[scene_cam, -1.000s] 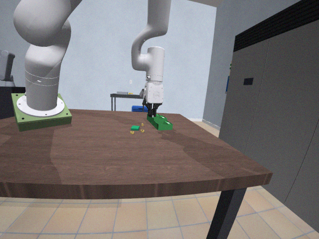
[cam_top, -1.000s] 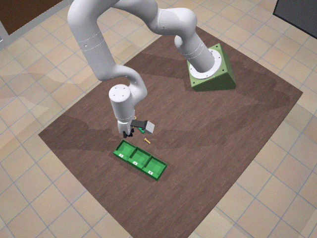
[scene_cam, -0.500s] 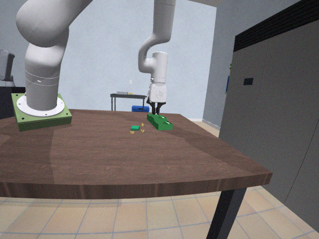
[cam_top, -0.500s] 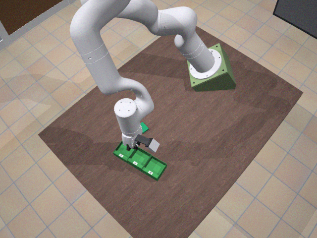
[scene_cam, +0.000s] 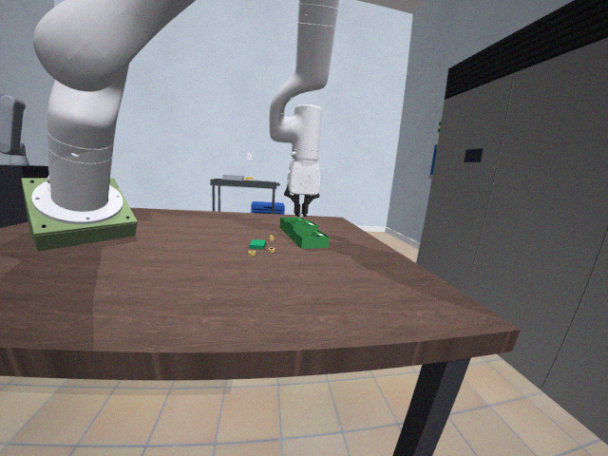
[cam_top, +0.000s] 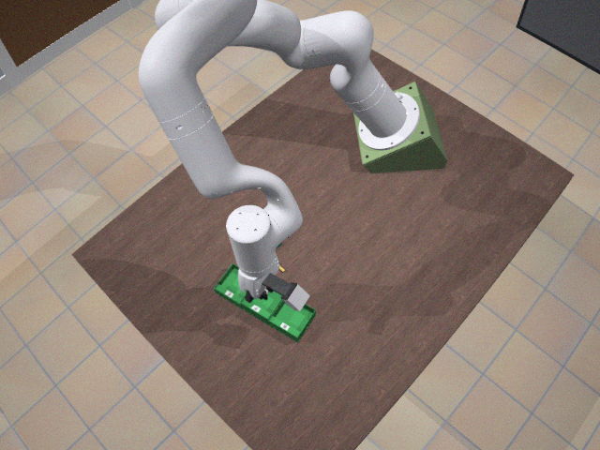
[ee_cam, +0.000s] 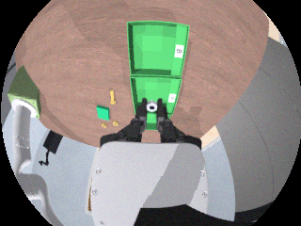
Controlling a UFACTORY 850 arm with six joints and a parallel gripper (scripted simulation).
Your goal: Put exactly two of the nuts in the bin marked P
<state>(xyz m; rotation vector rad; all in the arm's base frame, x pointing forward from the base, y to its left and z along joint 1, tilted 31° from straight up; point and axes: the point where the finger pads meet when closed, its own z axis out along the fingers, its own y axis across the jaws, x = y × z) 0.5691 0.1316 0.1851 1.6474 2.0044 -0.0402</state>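
Observation:
My gripper (cam_top: 255, 294) (scene_cam: 300, 213) (ee_cam: 151, 104) is shut on a small pale nut (ee_cam: 150, 105). It hangs a little above the green row of three bins (cam_top: 291, 334) (scene_cam: 309, 240) (ee_cam: 134, 51), about over the middle compartment. The white labels on the bins are too small to read. Two more yellow nuts (scene_cam: 271, 249) (scene_cam: 252, 254) (ee_cam: 116, 123) (ee_cam: 104, 126) lie on the table behind the gripper, apart from the bins. In the top view the arm hides them.
A yellow bolt (ee_cam: 112, 96) (scene_cam: 271, 237) (cam_top: 282, 269) and a flat green square piece (ee_cam: 102, 112) (scene_cam: 256, 243) lie on the table beside the nuts. The arm's green base block (cam_top: 407, 155) (scene_cam: 78, 230) stands at the far side of the table.

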